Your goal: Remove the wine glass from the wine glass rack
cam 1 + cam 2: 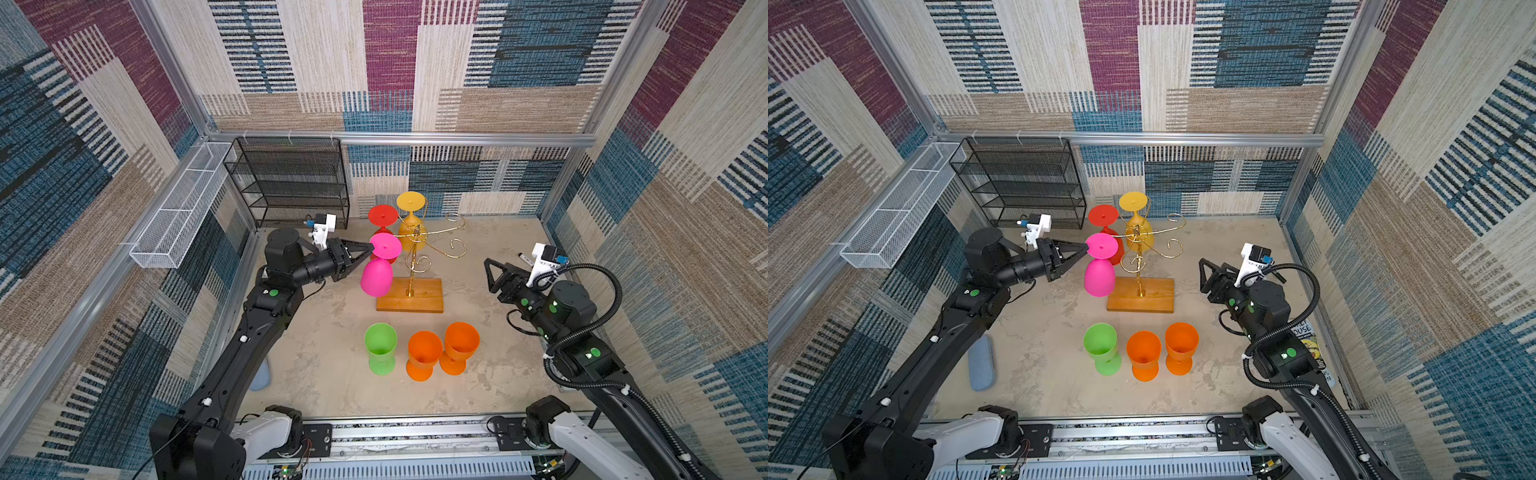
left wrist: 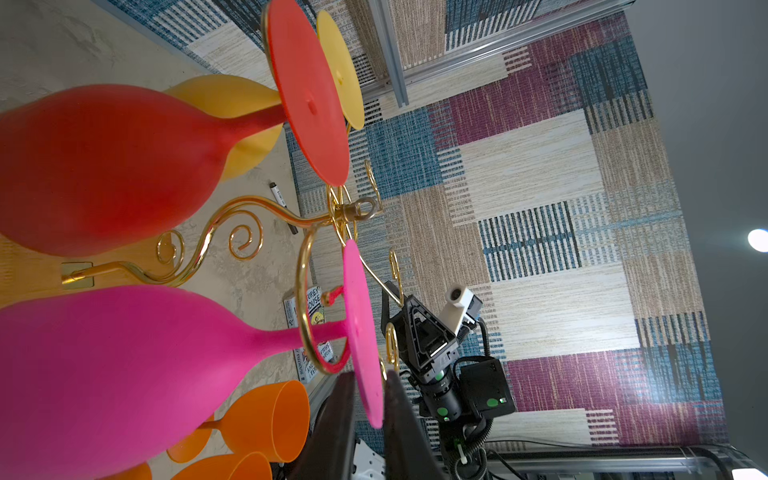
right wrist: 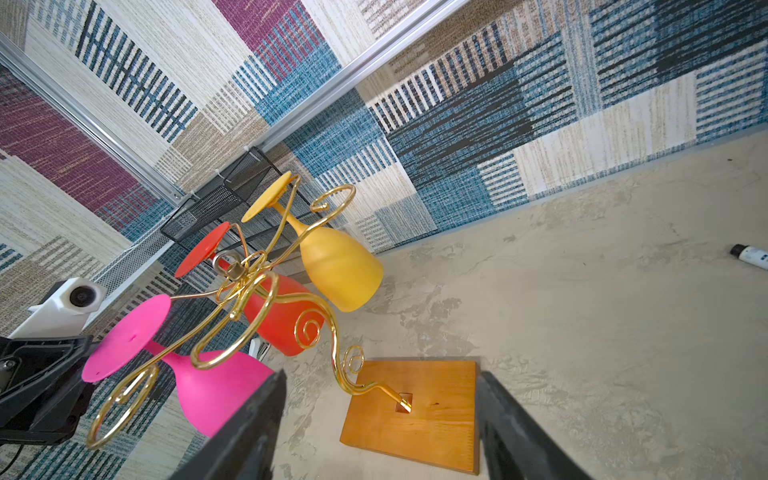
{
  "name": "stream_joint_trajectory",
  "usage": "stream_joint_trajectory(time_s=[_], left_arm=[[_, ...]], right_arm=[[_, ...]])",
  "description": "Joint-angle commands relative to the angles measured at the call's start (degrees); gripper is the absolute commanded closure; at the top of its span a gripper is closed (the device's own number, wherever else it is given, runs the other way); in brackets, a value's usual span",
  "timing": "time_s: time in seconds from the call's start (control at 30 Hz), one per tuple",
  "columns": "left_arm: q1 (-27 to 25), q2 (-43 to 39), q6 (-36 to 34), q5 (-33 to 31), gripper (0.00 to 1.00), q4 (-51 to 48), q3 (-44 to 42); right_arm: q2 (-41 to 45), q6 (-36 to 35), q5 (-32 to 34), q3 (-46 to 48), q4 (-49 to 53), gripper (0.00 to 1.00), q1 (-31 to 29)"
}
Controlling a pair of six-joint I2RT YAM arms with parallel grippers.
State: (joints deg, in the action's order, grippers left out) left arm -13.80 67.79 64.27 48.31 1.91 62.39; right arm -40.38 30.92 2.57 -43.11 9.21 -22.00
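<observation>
Closest to the lens, lower centre of the left wrist view: black fingers (image 2: pixel 340 415) of the left gripper (image 2: pixel 369 378), one on each side of the flat foot of the pink wine glass (image 2: pixel 124 374). A small gap still shows between pads and foot rim. Reads as a pinch still closing on the foot's edge, jaws nearly together. Bowl hangs mouth-down, stem threaded through a gold scroll arm of the wine glass rack (image 1: pixel 415 301).

Progress, judged from the layout:
- Pink glass not yet off. Its foot sits above the scroll arm, just left of the rack's pole in both top views.
- Red wine glass (image 1: pixel 382 216) and yellow wine glass (image 1: pixel 410 201) also hang inverted, above the pink one in the frame.
- Three scroll arms are bare. Green wine glass (image 1: pixel 380 345), an orange wine glass (image 1: pixel 424 351) and a second orange wine glass (image 1: pixel 461 340) stand upright on the tabletop (image 1: pixel 324 386), lower centre, below the wood base. Roughly halfway, if all must come off.
- Left for pink: finish the pinch, slide the stem out of the loop's open side, carry clear, set down.

Right gripper (image 3: pixel 381 376): jaws wide apart, nothing between them. It sits right of the rack, well apart from it, facing the base.
</observation>
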Motion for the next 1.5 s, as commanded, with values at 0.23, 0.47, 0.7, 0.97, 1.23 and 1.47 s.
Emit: stream_joint_trajectory(time_s=[0.23,0.47,0.7,0.97,1.23,1.47], left_arm=[[-0.52,0.93,-2.31,-0.06,0.93,-1.43,1.59],[-0.52,0.67,-2.04,-0.55,1.0,-1.82,1.95],[-0.52,0.24,-0.12,-0.41,1.0,-1.65,2.02],[-0.52,-1.42,-0.09,-2.38,1.0,-6.26,4.37],[-0.52,-1.85,-0.47,-3.17,1.0,-11.78,6.73],[-0.47,-2.31,1.2,-2.77,1.0,-13.8,6.21]], right_arm=[[0.52,0.2,-0.05,0.49,-1.71,0.27,0.2],[0.13,0.11,-0.53,0.49,-1.92,0.27,0.29],[-0.42,0.2,-0.96,0.41,-2.3,0.27,0.38],[-0.49,0.37,-1.18,0.73,-2.62,0.27,0.54],[0.1,0.55,-1.17,1.1,-2.44,0.27,0.64],[0.36,0.72,-1.33,1.57,-2.49,0.27,0.73]])
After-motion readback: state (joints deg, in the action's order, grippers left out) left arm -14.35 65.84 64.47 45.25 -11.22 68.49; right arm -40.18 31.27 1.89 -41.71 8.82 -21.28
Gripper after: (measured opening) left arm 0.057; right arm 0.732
